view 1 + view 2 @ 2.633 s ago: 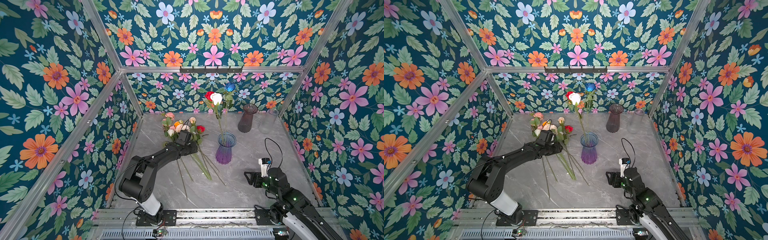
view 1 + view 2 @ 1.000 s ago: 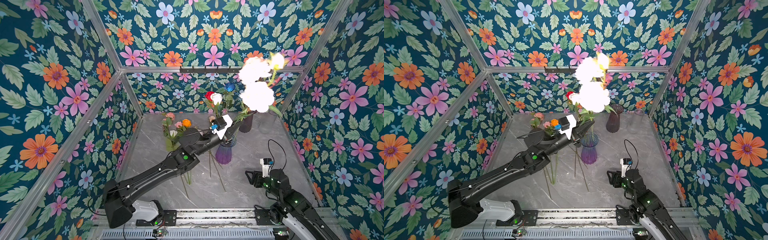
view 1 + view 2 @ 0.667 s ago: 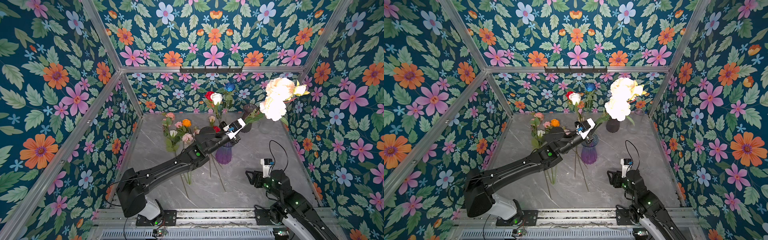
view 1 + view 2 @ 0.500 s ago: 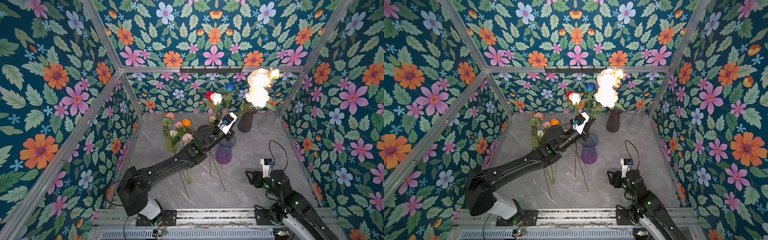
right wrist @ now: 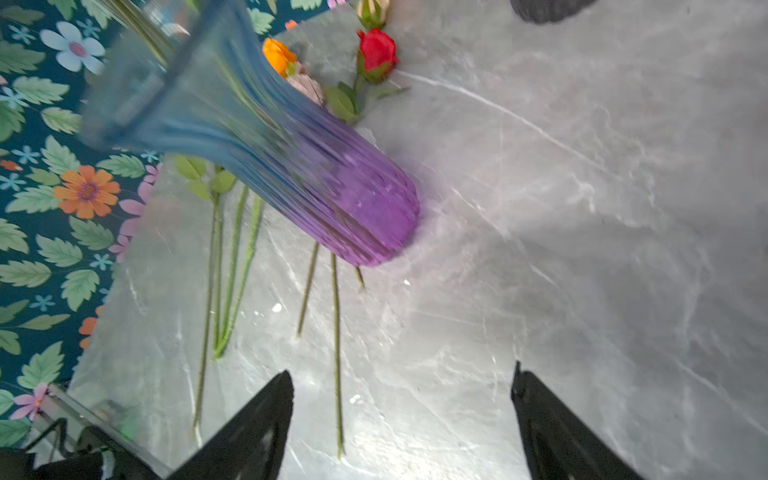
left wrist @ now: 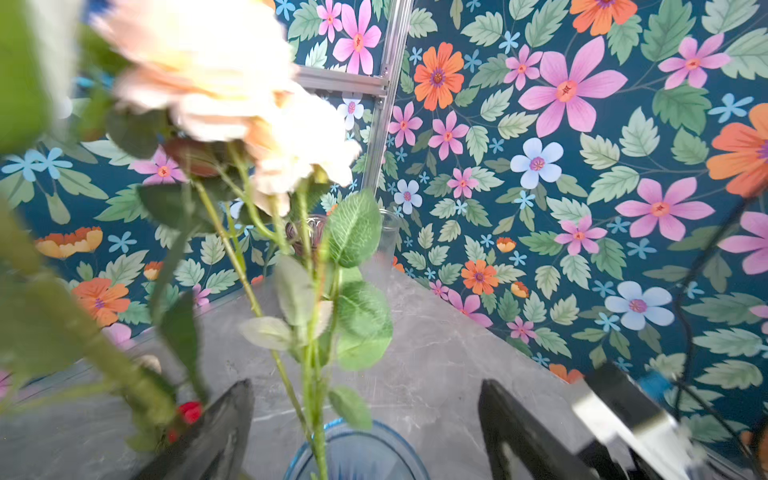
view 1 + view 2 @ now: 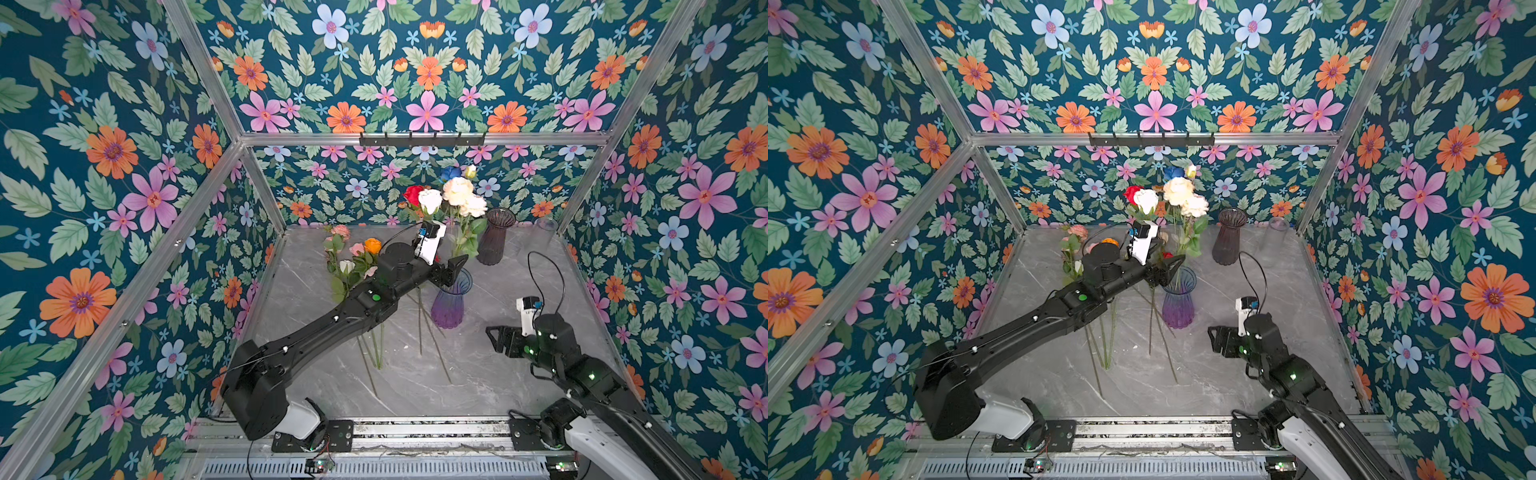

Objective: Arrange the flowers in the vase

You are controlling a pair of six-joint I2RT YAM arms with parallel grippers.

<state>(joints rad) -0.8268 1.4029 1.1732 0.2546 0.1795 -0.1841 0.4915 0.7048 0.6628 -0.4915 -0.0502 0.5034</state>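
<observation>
Left gripper [image 7: 453, 271] outstretched over vase [image 7: 446, 309], jaws apart, empty; right gripper [image 7: 494, 340] low, agape, empty

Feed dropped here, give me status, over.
Left hand open at vase rim, right hand open, empty. Cream flowers in vase. Other flowers lie on table. Nothing in the way.

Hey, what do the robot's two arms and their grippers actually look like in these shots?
Both the left arm and right arm are black jointed links on white base housings, with small green lights. Each wrist carries a white camera module with a thin black cable. The left gripper and right gripper end in black, wedge-shaped fingers.
</observation>
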